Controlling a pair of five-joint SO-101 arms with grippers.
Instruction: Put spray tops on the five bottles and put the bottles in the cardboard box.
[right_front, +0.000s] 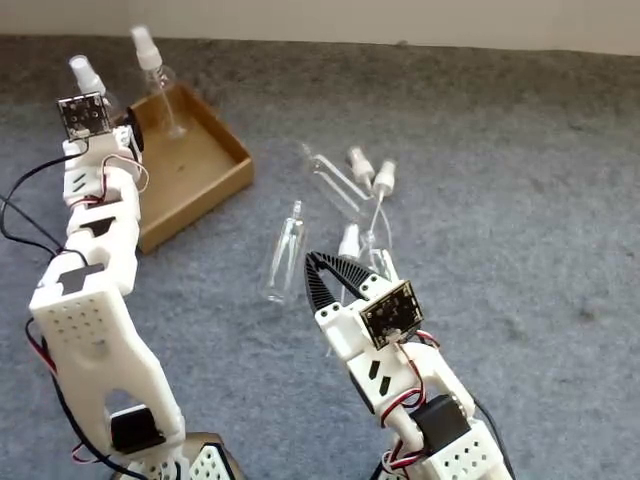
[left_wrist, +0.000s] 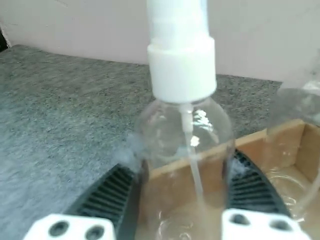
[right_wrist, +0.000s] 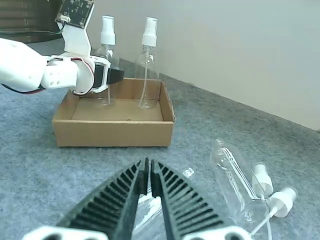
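left gripper (left_wrist: 182, 180): opening around capped spray bottle (left_wrist: 182, 130), in cardboard box (right_wrist: 114, 132)
right gripper (right_wrist: 148, 175): fingers pressed together, apart from box

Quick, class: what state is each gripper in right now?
Left gripper: opening around a bottle with spray top.
Right gripper: closed, holding nothing.

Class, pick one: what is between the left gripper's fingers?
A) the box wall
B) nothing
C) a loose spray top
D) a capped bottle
D: the left gripper is opening around a clear bottle with a white spray top on it, at the cardboard box.
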